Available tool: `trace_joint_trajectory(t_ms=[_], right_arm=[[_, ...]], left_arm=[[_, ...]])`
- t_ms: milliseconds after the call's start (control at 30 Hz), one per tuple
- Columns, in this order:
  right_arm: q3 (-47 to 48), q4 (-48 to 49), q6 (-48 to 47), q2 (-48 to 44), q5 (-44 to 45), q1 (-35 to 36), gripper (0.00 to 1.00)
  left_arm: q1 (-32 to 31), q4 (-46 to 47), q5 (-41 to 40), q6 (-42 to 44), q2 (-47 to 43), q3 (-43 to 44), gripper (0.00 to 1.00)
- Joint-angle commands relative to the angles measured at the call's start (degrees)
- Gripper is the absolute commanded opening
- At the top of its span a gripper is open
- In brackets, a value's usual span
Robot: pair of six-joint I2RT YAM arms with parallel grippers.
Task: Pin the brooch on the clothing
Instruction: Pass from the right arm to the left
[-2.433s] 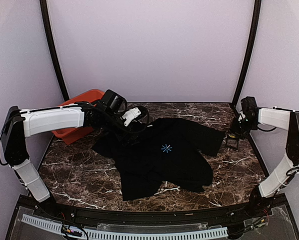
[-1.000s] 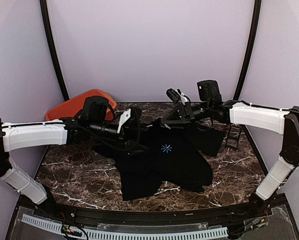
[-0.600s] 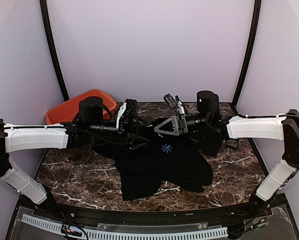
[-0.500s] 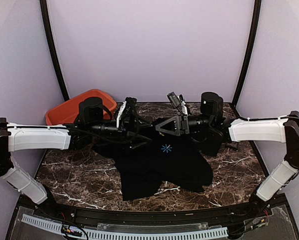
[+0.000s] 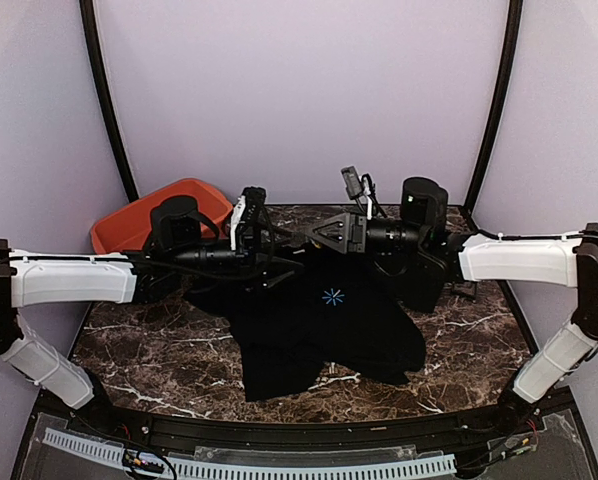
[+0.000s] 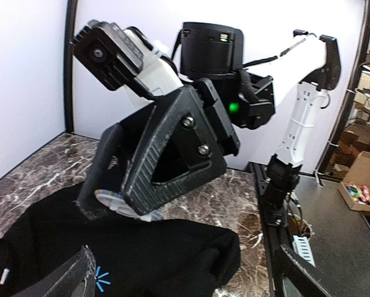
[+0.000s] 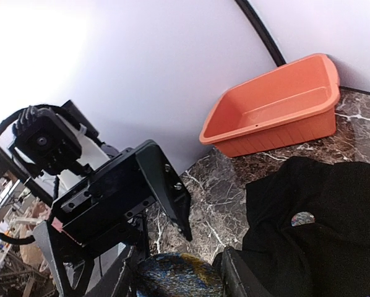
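Working from the left: the orange tub (image 5: 164, 210) sits well left of and behind the starburst print (image 5: 332, 296), and nothing about it has changed. My left arm was low over the black T-shirt (image 5: 319, 320) a couple of seconds ago, just left of the print near the shoulder. It has since lifted and now reaches in level, up-left of the print. The left gripper (image 6: 186, 263) has its fingers spread as wide as they go, with nothing between them. The shirt lies loose and rumpled on the marble table (image 5: 159, 340), print up, and neither arm holds it. The bigger change is on the right. That arm was parked far right of the print at the table's edge. It has swung in, and the right gripper (image 5: 307, 240) now hangs just above and behind the print, nose to nose with the left one. Its fingers are partly closed on the brooch (image 6: 117, 201). The left wrist view shows a pale disc pinched at the tips, and the right wrist view shows a blurred round, mostly dark blue shape with a yellow patch between the fingers. So I take the fetch as finished: the brooch is over the garment, held off the cloth. The pinning itself is not done. Next I would either pass the disc across or have the free left fingers steady the fabric.
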Motion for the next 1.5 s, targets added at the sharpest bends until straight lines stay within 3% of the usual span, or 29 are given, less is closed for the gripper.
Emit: trace_joint_trajectory(t_ms=[0, 233, 400, 667, 867, 1467], right_arm=[[-0.01, -0.29, 5.18, 0.17, 9.8, 1.75, 0.41], [0.27, 1.99, 6.96, 0.08, 15.95, 4.99, 0.41], [0.46, 0.21, 4.93, -0.78, 20.9, 6.78, 0.41], [-0.68, -0.85, 2.85, -2.5, 24.47, 8.54, 0.41], [-0.95, -1.25, 2.03, -3.12, 24.81, 8.82, 0.41], [-0.29, -3.2, 1.03, -2.3, 25.11, 9.78, 0.41]], left_arm=[[-0.88, -6.79, -12.83, 3.32, -2.65, -0.19, 0.99], [-2.9, -13.09, -22.72, 4.07, -0.93, 3.24, 0.98], [-4.84, -7.97, -24.21, 2.78, -0.08, 2.89, 0.95], [-6.06, -6.83, -24.25, 2.1, 3.12, 6.5, 0.75], [-6.07, -7.7, -24.42, 2.5, 3.58, 7.42, 0.5], [-6.07, -7.55, -28.16, 3.27, 1.83, 6.12, 0.45]])
